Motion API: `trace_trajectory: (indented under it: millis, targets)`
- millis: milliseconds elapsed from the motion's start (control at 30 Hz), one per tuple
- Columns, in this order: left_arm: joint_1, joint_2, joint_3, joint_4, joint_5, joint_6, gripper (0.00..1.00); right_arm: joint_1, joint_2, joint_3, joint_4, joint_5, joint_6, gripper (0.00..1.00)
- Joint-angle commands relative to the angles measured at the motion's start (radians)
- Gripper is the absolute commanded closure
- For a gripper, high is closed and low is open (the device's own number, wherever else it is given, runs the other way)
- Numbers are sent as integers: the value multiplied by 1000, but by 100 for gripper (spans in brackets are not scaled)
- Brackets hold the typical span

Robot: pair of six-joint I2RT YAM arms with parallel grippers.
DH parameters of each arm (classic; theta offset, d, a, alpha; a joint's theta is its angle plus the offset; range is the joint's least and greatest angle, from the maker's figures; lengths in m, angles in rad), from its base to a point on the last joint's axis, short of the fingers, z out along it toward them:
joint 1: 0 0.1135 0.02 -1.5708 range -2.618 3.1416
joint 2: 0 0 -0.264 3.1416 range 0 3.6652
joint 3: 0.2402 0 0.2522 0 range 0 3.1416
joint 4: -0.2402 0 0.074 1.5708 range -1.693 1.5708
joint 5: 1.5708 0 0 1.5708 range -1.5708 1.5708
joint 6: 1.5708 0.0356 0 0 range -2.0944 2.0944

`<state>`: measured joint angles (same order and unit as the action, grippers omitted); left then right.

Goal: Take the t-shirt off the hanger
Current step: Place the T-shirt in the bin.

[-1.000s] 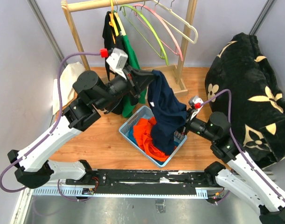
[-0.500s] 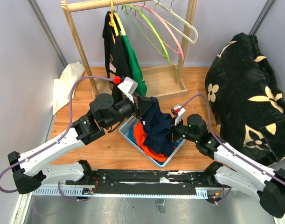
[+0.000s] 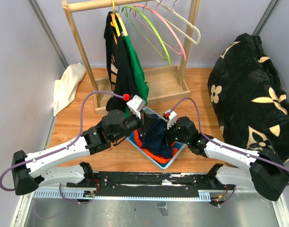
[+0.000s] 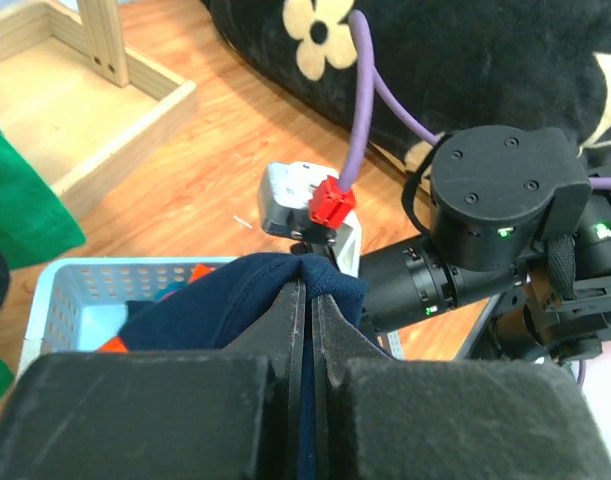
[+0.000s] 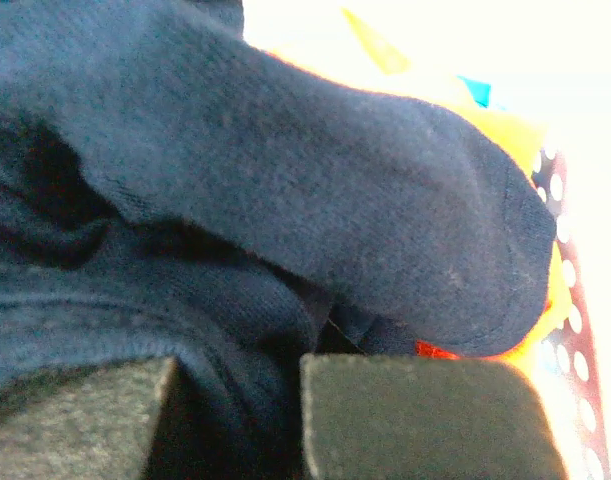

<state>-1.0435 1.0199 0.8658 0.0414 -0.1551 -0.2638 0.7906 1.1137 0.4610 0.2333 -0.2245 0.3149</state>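
You're seeing the navy t-shirt [image 3: 156, 135] hanging crumpled from both pincers into the blue basket [image 3: 159, 165], bunching over orange cloth [image 3: 143, 140], free of the bare hangers [image 3: 156, 33], which are hanging on the rail [image 3: 90, 4] behind.

I have my left pincer [image 3: 146, 124] and right pincer [image 3: 166, 134] facing each other over the basket [image 3: 159, 164]. The t-shirt [image 3: 156, 136] is between them, partly in the basket on other clothes [image 3: 143, 146]. Behind both pincers stands the rack [image 3: 83, 52] with hanging shirts [image 3: 123, 71]. The blanket [image 3: 248, 94] lies right of the right pincer. A cloth [image 3: 66, 85] lies on the counter [image 3: 73, 124], well left of the left pincer.
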Motion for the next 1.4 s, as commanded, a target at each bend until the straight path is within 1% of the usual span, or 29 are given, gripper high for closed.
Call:
trace_trajectory:
  millis: [0,67,133,267,500,600,733,900,1000,1133,1267,1367]
  targets:
    - [-29,-10,-24,78,-38,-24,99,34,64,11,-101,26,-23,92]
    - [-35,-11,-32,78,-45,-25,100,35,56,29,-121,25,-34,86]
    - [-42,-9,-39,76,-51,-26,100,37,32,40,-142,30,-42,73]
    - [-58,-4,-54,72,-67,-30,99,37,-64,60,-222,59,-62,57]
    - [-61,5,-87,96,-78,-47,100,39,-319,125,-461,116,-112,39]
    - [-62,22,-86,112,-71,-48,100,38,-411,143,-551,126,-118,36]
    - [-65,53,-77,119,-59,-45,99,38,-512,153,-607,139,-86,36]
    - [-74,82,-92,130,-48,-53,100,39,-604,224,-675,244,-57,36]
    - [-76,100,-129,160,-30,-70,100,38,-640,258,-638,314,-59,34]
    - [-84,135,-213,246,3,-112,99,38,-652,292,-565,417,-89,32]
    - [-97,212,-298,349,20,-147,100,39,-649,309,-457,503,-124,29]
    - [-101,281,-326,398,32,-159,99,39,-633,313,-360,529,-165,25]
